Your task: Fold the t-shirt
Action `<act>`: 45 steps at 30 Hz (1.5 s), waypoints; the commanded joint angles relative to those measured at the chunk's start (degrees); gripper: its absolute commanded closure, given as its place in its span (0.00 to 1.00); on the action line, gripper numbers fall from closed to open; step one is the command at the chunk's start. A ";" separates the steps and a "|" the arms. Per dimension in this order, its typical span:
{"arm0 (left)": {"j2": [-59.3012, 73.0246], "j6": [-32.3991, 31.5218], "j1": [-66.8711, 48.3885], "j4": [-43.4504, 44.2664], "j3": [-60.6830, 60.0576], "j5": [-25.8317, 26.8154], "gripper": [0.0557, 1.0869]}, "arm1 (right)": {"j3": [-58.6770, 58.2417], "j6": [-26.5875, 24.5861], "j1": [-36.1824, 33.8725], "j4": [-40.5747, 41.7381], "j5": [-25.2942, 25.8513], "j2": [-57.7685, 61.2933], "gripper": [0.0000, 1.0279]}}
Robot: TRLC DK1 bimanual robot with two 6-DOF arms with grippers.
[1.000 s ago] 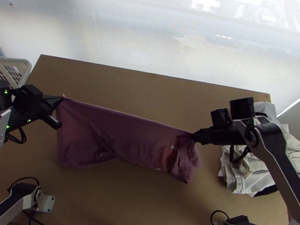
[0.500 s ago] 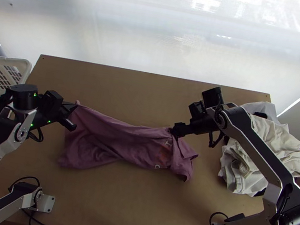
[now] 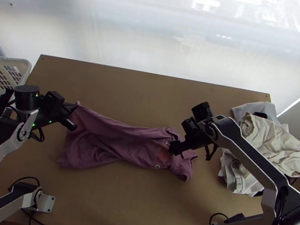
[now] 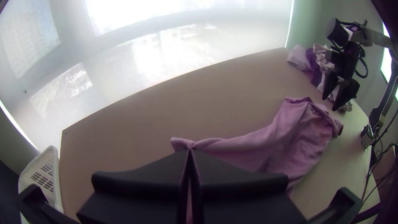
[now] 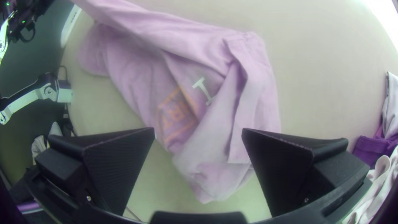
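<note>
Mauve t-shirt (image 3: 115,143), long axis left-to-right

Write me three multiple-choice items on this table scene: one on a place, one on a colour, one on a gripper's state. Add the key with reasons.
1. Where does the pale pile of clothes lie?
A) At the table's left side
B) At its right side
C) At its middle

2. What colour is the basket?
A) White
B) Red
C) Green

3. How does the right gripper stand?
A) Shut on the basket
B) Shut on the t-shirt
C) Open over the t-shirt

Key:
1 B: the top view shows the pile beyond the t-shirt's right end.
2 A: its rim and slatted wall are white.
3 C: the right wrist view shows its fingers wide apart, the cloth lying beyond them.
</note>
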 commanded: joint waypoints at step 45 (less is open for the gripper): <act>-4.14 4.25 5.34 -3.41 -1.12 0.06 0.96 | 8.21 -7.28 -3.54 4.79 7.89 11.29 0.17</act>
